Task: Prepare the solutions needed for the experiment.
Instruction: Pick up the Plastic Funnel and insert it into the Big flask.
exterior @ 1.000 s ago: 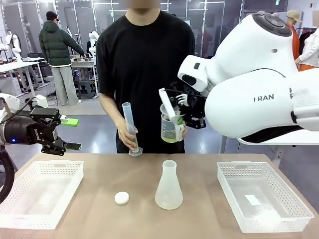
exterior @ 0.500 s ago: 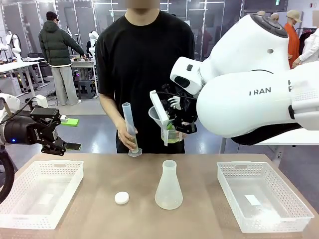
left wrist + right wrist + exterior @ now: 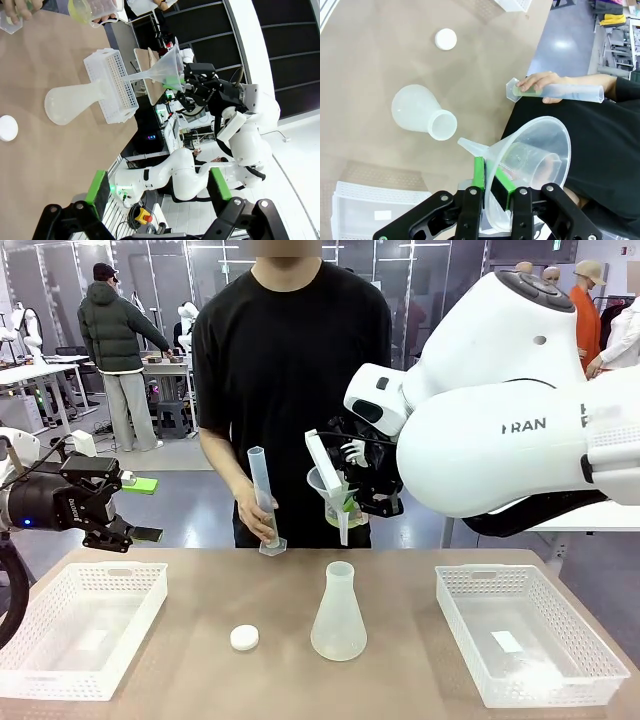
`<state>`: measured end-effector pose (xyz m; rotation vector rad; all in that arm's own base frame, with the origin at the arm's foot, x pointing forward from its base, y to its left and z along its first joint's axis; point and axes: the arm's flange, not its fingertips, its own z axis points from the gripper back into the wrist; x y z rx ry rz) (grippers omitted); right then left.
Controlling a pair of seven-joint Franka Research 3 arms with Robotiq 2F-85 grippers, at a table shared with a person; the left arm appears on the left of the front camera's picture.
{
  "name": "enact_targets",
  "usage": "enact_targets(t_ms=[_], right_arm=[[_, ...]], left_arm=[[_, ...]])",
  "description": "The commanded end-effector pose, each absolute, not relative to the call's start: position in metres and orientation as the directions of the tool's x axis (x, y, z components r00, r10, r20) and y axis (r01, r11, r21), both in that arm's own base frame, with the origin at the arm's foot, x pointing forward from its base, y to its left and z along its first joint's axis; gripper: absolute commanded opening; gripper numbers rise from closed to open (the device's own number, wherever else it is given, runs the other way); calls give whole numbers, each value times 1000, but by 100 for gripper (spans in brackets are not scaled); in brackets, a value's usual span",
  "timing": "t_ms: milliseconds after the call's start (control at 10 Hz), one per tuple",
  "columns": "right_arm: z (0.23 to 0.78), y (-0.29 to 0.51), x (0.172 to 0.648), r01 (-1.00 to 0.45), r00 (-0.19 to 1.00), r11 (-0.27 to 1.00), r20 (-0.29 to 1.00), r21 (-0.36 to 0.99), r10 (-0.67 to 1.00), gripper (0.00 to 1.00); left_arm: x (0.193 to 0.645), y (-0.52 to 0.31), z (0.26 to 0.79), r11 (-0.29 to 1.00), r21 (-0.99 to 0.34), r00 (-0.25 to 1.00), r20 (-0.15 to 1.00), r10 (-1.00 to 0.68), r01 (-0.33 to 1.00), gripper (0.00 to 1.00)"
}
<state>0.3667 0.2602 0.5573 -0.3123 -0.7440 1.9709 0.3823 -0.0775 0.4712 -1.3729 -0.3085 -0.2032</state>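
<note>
Pale yellow solution point(image 3: 79, 9) in the person's beaker point(image 3: 107, 6); frosted flask point(image 3: 338, 615) on tan table point(image 3: 260, 680), busy lab behind. Right gripper point(image 3: 492, 179) clamps funnel point(image 3: 535, 150); left gripper point(image 3: 143, 510) gapes.

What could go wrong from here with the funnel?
1. Right gripper pinches the funnel by one edge; it may twist or slip.
2. Spout hangs above the flask mouth, not in it; a miss could topple the unheld flask.
3. The person's beaker sits behind the funnel; a bump may spill.
</note>
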Motion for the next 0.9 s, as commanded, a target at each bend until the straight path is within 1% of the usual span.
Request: enact_targets(t_ms=[0, 400, 800], right_arm=[[558, 264, 365, -688, -519, -355, 87, -633, 850, 6], [558, 263, 365, -700, -505, -350, 84, -623, 859, 6], [545, 261, 368, -709, -523, -356, 115, -609, 845, 6]], left_arm=[[383, -79, 473, 163, -935, 944, 325, 48, 314, 100], [383, -79, 473, 163, -935, 944, 325, 48, 314, 100], [383, -79, 473, 163, -935, 944, 325, 48, 314, 100]])
